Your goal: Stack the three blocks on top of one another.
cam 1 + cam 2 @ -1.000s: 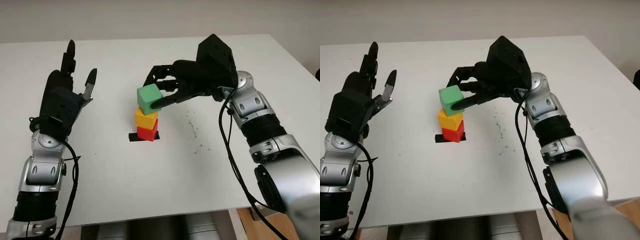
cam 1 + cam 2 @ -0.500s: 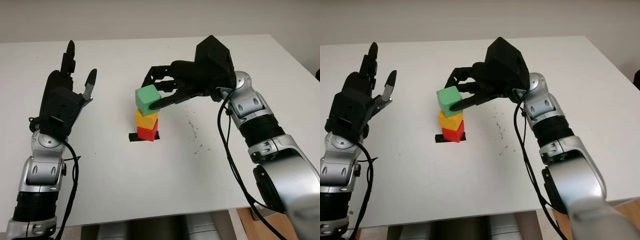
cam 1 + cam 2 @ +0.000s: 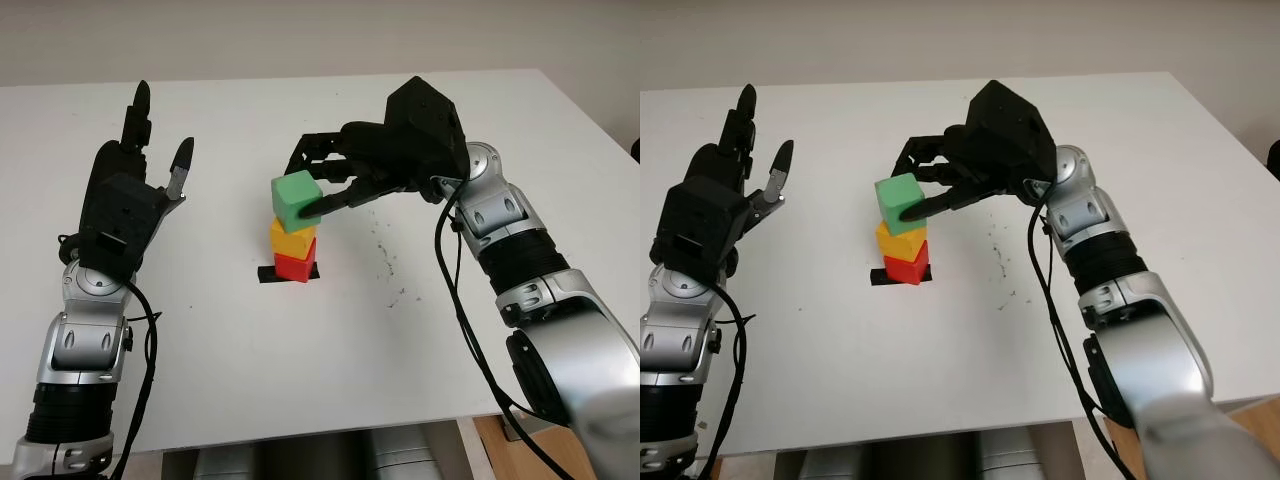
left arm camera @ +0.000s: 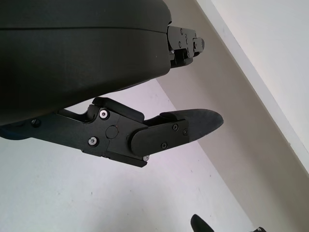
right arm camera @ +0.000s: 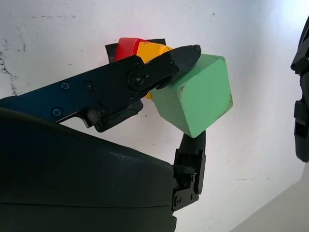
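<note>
We see the right hand clenched around the green block, one finger pressed against its right face and the others reaching round its far side. The block is held just above the yellow block, and we cannot tell whether the two touch. From the right wrist view the green block is pinched between a finger across one face and another finger on the opposite side, with the yellow and red blocks behind it.

The green block is a cube, so it has no long axis; it sits tilted, one corner turned toward the near left, not square with the blocks under it. The yellow block stands on the red block, which rests on a strip of black tape at the middle of the white table.

The right arm comes in from the near right and bends across toward the centre, its hand reaching leftward with the back of the hand facing up. The left hand is open, raised above the table's left side, well apart from the stack, fingers pointing up and away.
</note>
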Robot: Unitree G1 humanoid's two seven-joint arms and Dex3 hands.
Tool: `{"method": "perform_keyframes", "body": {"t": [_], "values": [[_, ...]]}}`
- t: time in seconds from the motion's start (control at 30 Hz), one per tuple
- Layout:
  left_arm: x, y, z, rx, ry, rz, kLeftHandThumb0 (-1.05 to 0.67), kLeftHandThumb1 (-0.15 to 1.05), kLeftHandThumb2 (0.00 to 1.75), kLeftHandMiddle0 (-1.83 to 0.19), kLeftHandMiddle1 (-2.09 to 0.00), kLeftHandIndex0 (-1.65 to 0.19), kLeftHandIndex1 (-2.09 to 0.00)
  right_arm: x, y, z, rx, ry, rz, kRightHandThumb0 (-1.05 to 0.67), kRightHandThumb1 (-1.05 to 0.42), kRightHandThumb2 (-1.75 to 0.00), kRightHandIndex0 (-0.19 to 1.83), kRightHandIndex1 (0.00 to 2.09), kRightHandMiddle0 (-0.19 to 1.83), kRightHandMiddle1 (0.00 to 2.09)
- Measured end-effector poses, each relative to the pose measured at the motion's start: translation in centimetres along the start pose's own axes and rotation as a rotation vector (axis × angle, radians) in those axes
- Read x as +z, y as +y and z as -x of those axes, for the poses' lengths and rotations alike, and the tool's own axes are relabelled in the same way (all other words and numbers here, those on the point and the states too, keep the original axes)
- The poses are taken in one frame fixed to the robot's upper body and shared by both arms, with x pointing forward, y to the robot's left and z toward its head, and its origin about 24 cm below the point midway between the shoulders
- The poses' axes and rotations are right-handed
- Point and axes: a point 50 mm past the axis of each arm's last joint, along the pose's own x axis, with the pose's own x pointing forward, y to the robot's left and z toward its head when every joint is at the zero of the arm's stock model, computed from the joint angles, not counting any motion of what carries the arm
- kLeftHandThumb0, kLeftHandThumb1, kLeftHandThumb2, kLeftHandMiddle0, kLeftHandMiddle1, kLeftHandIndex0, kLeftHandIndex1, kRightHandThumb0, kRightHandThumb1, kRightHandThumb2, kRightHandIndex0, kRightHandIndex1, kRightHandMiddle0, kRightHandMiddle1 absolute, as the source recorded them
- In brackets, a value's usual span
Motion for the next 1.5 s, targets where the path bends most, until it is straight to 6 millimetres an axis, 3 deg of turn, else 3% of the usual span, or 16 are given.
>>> {"method": "perform_keyframes", "body": {"t": [0.17, 0.47, 0.57, 0.73, 0.83, 0.93, 1.03, 1.23, 1.5], "values": [[0.0, -0.1, 0.0, -0.002, 0.001, 0.000, -0.61, 1.05, 0.61, 0.03, -0.05, 0.08, -0.05, 0.5, -0.2, 0.1, -0.021, -0.004, 0.036, -0.69, -0.94, -0.05, -0.04, 0.04, -0.01, 0.67], [0.0, -0.1, 0.0, -0.001, 0.013, 0.001, -0.61, 1.05, 0.60, 0.03, -0.05, 0.07, -0.05, 1.9, -0.6, 1.0, -0.014, -0.115, 0.040, -0.81, -1.00, -0.06, -0.19, 0.00, -0.19, 0.10], [-0.1, -0.2, 0.1, -0.002, 0.010, 0.003, -0.61, 1.05, 0.61, 0.04, -0.05, 0.07, -0.05, 3.0, -0.9, 1.7, -0.001, -0.168, 0.004, -0.85, -1.04, -0.10, -0.19, 0.00, -0.19, 0.01], [-0.3, -0.1, 0.3, 0.000, 0.007, 0.017, -0.59, 1.05, 0.62, 0.04, -0.05, 0.08, -0.05, 4.5, -2.1, 3.9, -0.089, -0.272, -0.020, -0.93, -1.05, -0.61, -0.19, 0.00, -0.19, 0.00], [-0.3, -0.2, 0.5, 0.013, -0.002, 0.038, -0.58, 1.05, 0.63, 0.04, -0.05, 0.08, -0.05, 4.4, -3.0, 5.0, -0.177, -0.299, -0.108, -0.91, -1.05, -0.73, -0.19, 0.00, -0.19, 0.00], [-0.4, -0.3, 0.8, 0.034, -0.018, 0.074, -0.60, 1.05, 0.67, 0.06, -0.04, 0.08, -0.05, 2.8, -3.6, 5.9, -0.267, -0.315, -0.205, -0.89, -1.05, -0.75, -0.19, 0.00, -0.19, 0.00], [-0.7, -0.5, 1.3, 0.060, -0.025, 0.114, -0.60, 1.05, 0.67, 0.07, -0.04, 0.09, -0.04, -0.2, -3.7, 6.1, -0.340, -0.274, -0.319, -0.89, -1.05, -0.75, -0.19, 0.00, -0.19, 0.00], [-1.1, -1.0, 2.0, 0.083, -0.031, 0.151, -0.64, 1.05, 0.65, 0.09, -0.04, 0.11, -0.04, -6.4, -1.6, 5.2, -0.451, -0.170, -0.508, -0.86, -1.05, -0.78, -0.19, 0.00, -0.19, 0.00], [-1.5, -1.7, 2.5, 0.081, -0.029, 0.197, -0.61, 1.05, 0.66, 0.09, -0.05, 0.10, -0.04, -9.1, 0.8, 4.2, -0.475, -0.116, -0.597, -0.83, -1.05, -0.87, -0.19, 0.00, -0.19, 0.00]]}}
